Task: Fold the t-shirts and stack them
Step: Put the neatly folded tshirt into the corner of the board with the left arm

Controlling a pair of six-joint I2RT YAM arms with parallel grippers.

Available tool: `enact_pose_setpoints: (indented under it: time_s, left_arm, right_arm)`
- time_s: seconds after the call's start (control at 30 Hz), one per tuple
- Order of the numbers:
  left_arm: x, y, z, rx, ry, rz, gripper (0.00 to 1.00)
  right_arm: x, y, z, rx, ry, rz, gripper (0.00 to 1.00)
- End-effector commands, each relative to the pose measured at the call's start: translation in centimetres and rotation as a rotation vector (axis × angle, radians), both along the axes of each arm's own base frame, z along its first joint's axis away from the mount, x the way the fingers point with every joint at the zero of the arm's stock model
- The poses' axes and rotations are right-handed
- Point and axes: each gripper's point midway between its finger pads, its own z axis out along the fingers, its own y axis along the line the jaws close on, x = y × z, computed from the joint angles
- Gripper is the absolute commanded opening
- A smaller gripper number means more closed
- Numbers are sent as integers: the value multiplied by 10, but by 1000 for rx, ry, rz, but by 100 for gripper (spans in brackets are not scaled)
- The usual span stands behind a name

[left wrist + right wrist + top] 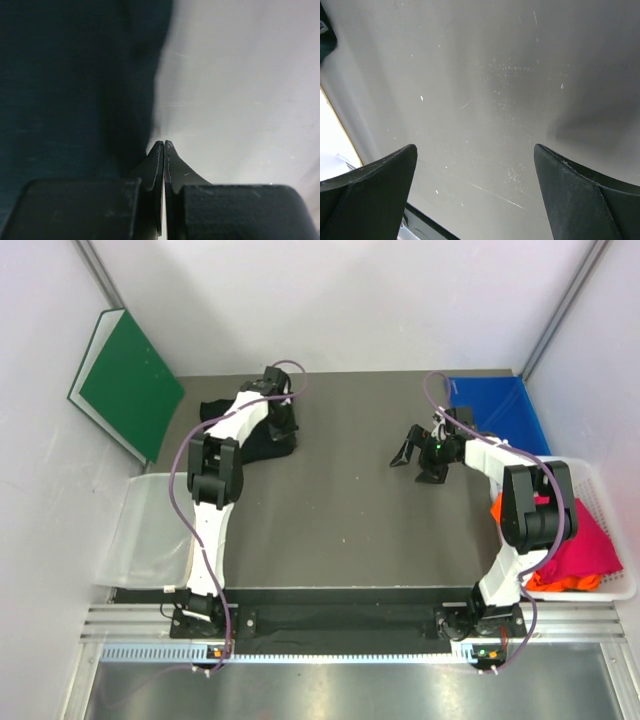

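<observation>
The black shirt [216,411] lies bunched at the far left of the table [350,505], mostly covered from above by the left arm. The left wrist view shows what the overhead cannot: the left gripper [164,145] has its fingers pressed together right at the cloth's edge [60,90]; whether any fabric is pinched, I cannot tell. The pink shirt [585,545] and orange shirt [497,508] sit in the white basket [622,590]. The right gripper [418,462] is spread wide over bare tabletop.
</observation>
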Motion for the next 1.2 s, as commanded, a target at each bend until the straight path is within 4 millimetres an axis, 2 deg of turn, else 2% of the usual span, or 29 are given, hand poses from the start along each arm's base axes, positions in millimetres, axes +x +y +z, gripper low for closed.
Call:
enact_pose_setpoints:
  time_s: [0.0,0.33,0.4,0.43,0.5,0.6,0.73,0.83,0.9,1.03,1.13,1.17]
  left_arm:
    - [-1,36,-1,34,27,55,0]
    - [-3,124,8,77,41,177,0]
    - [-4,138,11,88,37,190,0]
    - [-5,138,11,92,39,183,0]
    - [-6,158,11,102,44,215,0]
    - [-8,167,13,104,45,225,0]
    - [-6,168,14,103,36,227,0]
    - [-2,158,17,48,23,212,0]
    - [2,149,27,-3,-5,199,0]
    - [15,120,64,-105,-143,120,0]
    - [19,112,101,-160,-235,106,0]
    - [20,109,119,-167,-274,103,1]
  right_arm:
    - [4,1,12,5,-51,17,100]
    - [3,2,10,11,-44,18,99]
    - [4,2,10,13,-47,18,100]
    - [4,3,10,14,-45,17,100]
    - [4,2,9,13,-42,16,100]
    - [4,2,9,13,-42,16,100]
    - [3,3,10,15,-43,16,100]
    - [2,2,10,13,-42,15,100]
    - [1,2,11,13,-45,16,100]
    - [-1,2,10,12,-43,14,100]
    - [-1,1,10,10,-45,12,100]
    - [-2,1,10,8,-45,10,99]
